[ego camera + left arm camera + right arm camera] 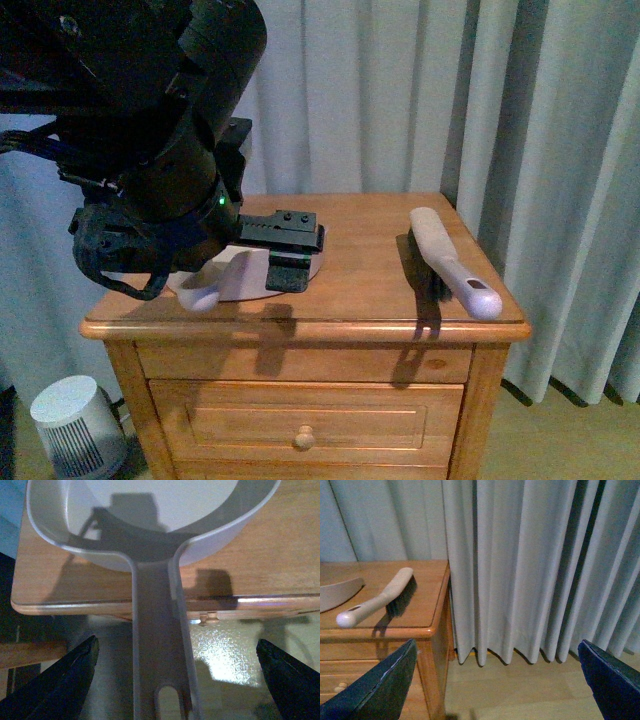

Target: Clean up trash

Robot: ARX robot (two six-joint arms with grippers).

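We see pale grey curtains (400,90) hanging in long folds across the whole back of the room, their hems reaching down to a light wooden floor (530,690). In front of them stands a warm-toned wooden nightstand (380,300) with a rounded, glossy top edge. The curtain falls just beside its right side. Below the top we make out a panelled drawer (320,425) with a small round knob (304,436). Low on the left, near the nightstand's foot, sits a small white ribbed appliance (72,420) — a fan or heater, we cannot tell which. The light is dim and bluish, and soft shadows lie on the wood.
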